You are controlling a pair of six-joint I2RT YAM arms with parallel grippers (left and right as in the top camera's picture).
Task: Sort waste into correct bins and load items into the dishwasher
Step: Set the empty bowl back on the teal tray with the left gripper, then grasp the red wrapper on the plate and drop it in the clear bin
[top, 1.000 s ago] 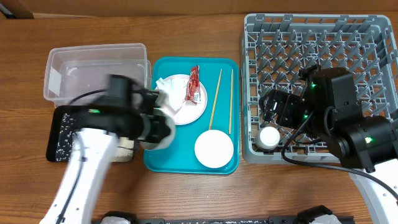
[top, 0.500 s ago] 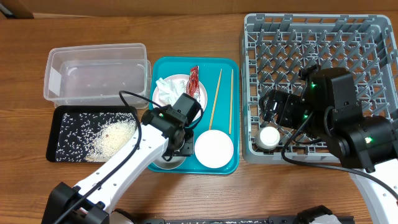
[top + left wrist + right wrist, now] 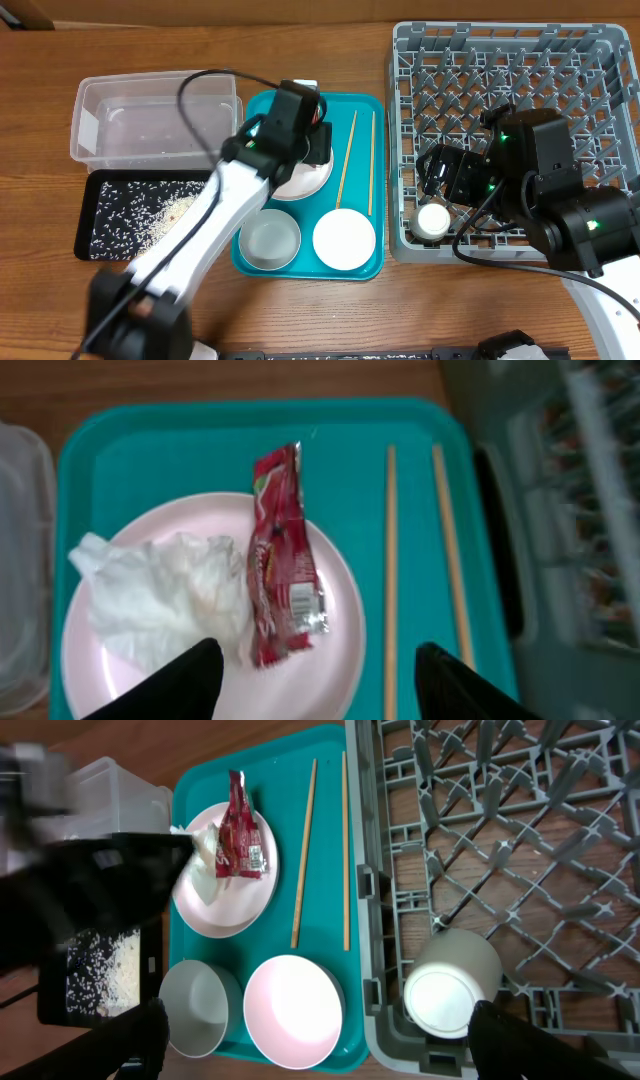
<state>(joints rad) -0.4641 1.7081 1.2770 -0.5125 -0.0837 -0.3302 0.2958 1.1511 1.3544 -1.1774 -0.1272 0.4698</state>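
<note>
Left tool (image 3: 315, 672), spread wide and empty, hangs over a glossy red sachet (image 3: 280, 555) and crumpled napkin (image 3: 165, 600) on a round plate (image 3: 342, 665); right tool (image 3: 322, 1038) gapes empty too.

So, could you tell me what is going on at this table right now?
The left gripper hovers open over the white plate on the teal tray, where the crumpled napkin and red sachet lie. The right gripper hangs open near the corner of the dish rack, where a small white cup sits. Rice lies in the black tray. The pink bowl, grey bowl and chopsticks are on the teal tray, not yet loaded.
</note>
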